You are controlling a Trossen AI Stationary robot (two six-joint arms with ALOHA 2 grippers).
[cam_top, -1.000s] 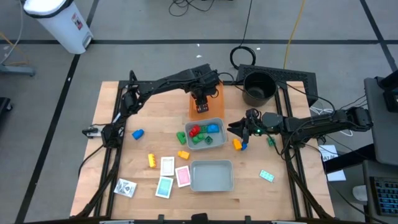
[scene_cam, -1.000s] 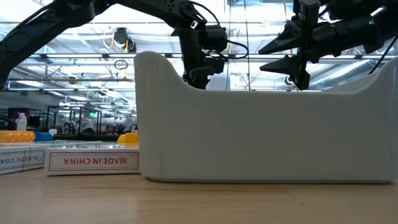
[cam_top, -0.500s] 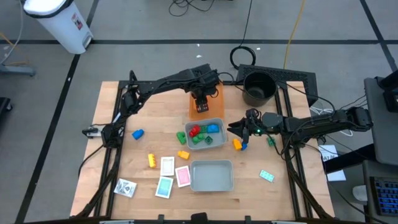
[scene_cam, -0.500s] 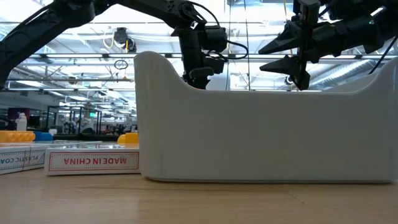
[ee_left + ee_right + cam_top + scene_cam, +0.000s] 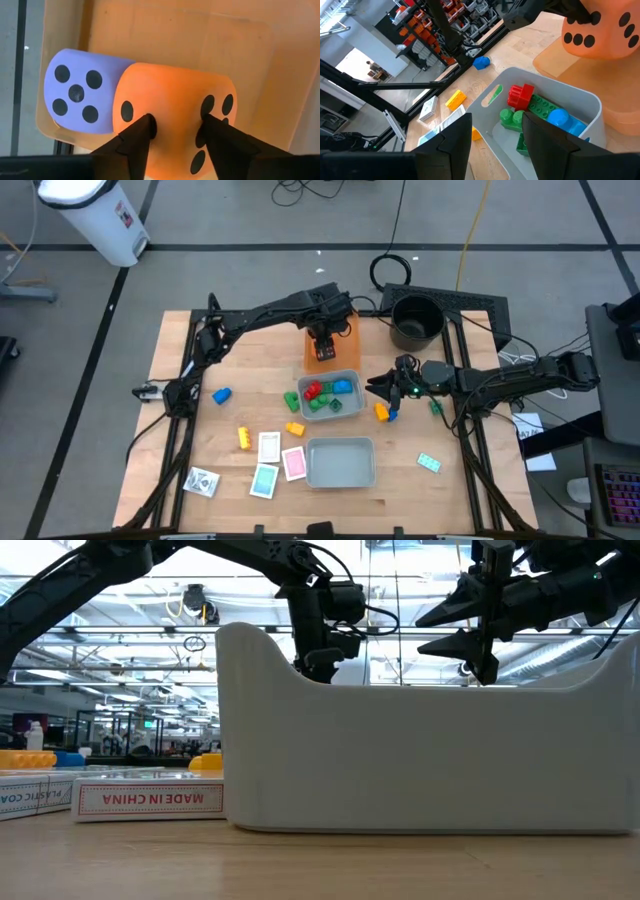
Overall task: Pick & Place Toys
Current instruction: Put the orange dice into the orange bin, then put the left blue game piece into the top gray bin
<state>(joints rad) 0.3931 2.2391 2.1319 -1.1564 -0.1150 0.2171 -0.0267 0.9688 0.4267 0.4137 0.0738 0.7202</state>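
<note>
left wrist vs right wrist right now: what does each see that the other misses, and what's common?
Left wrist only: the purple die beside the orange die, touching it, and the left gripper with its fingers against the orange die's face.

Right wrist only: the grey tray holding red, green and blue bricks, a blue brick and a yellow brick loose on the table, and the right gripper open and empty above the tray.

Both: the orange die and the flat orange tray under it.

- Orange die (image 5: 172,107) and purple die (image 5: 80,92): touching, side by side.
- Red, green, blue bricks (image 5: 325,393): heaped together.
- Yellow brick (image 5: 244,438), pink card (image 5: 293,463), teal card (image 5: 264,480): flat on the surface (image 5: 190,430).
</note>
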